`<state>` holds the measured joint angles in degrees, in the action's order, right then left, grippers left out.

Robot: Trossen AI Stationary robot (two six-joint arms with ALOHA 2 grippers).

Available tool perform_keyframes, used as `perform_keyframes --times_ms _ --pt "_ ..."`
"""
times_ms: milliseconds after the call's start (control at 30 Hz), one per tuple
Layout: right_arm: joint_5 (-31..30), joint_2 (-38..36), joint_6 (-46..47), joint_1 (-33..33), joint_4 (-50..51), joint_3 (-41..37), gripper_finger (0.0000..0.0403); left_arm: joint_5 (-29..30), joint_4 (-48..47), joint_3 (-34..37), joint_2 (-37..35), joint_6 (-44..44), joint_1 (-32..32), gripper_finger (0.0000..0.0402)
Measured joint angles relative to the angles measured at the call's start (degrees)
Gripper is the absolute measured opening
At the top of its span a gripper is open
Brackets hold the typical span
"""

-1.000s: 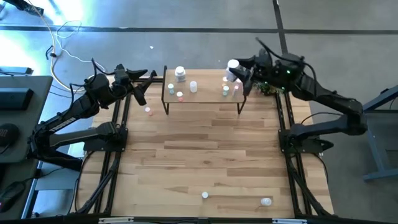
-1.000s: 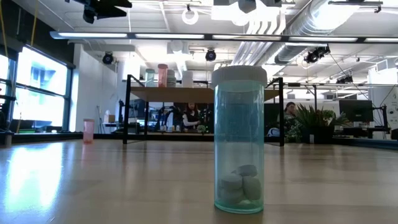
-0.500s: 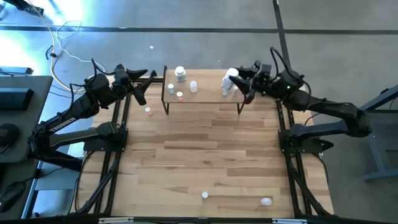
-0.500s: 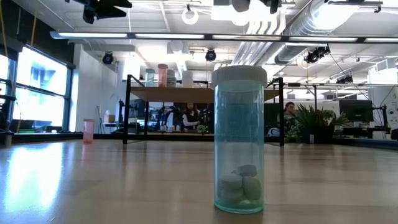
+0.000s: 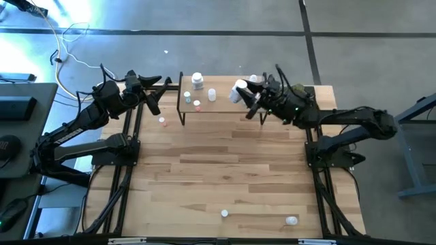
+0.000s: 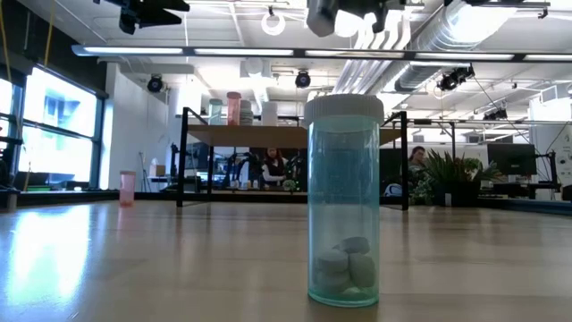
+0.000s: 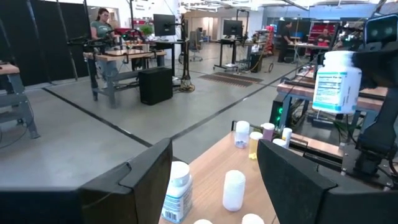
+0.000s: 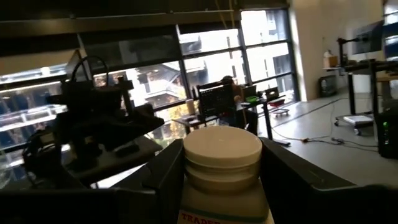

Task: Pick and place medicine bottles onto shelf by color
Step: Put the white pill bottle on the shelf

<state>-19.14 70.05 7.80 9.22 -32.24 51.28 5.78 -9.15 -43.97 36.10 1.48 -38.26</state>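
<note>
Right claw (image 5: 246, 100) pinching large white-capped bottle (image 5: 238, 90) over light-wood shelf (image 5: 225, 103); lower it upright, probably beside white ones; left claw (image 5: 158, 86) spread.

The high camera looks down at a slant on the table (image 5: 225, 170). The low one sits at tabletop height, close behind a teal bottle (image 6: 344, 201), facing the far shelf (image 6: 290, 134). Both show that shelf (image 5: 221, 95). Wrist cameras look forward between their own fingers.
</note>
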Motion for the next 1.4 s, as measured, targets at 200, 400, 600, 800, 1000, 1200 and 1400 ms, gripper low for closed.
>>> perform_keyframes --times_ms 200,400,600,800,1000,1200,1400 --pt "-10.2 6.1 -2.2 -4.4 -5.7 0.1 0.0165 0.0 0.0 0.0 0.0 -0.2 0.0 0.0225" --pt "-20.4 11.6 -7.8 -7.2 -13.4 0.1 0.0165 0.0 0.0 0.0 0.0 -0.2 0.0 0.0225" --pt "-23.8 15.8 -7.8 -7.0 -16.1 0.8 0.0165 0.0 0.0 0.0 0.0 -0.7 0.0 0.0225" --pt "-28.9 22.3 -9.7 -7.3 -8.2 8.9 0.0165 0.0 -0.5 0.0 0.0 -3.3 0.0 0.0225" --pt "-33.2 26.7 -6.5 -6.9 -5.1 12.3 0.0165 -0.1 -0.5 0.0 0.0 -3.2 0.0 0.0225" --pt "-36.6 29.8 -0.8 -6.2 -5.1 12.5 0.0165 -0.1 -0.5 0.0 0.0 -3.2 0.0 0.0225" --pt "-38.1 32.6 1.4 -6.2 -4.5 12.5 0.0165 -0.2 -0.5 0.0 0.0 -3.2 0.0 0.0225"
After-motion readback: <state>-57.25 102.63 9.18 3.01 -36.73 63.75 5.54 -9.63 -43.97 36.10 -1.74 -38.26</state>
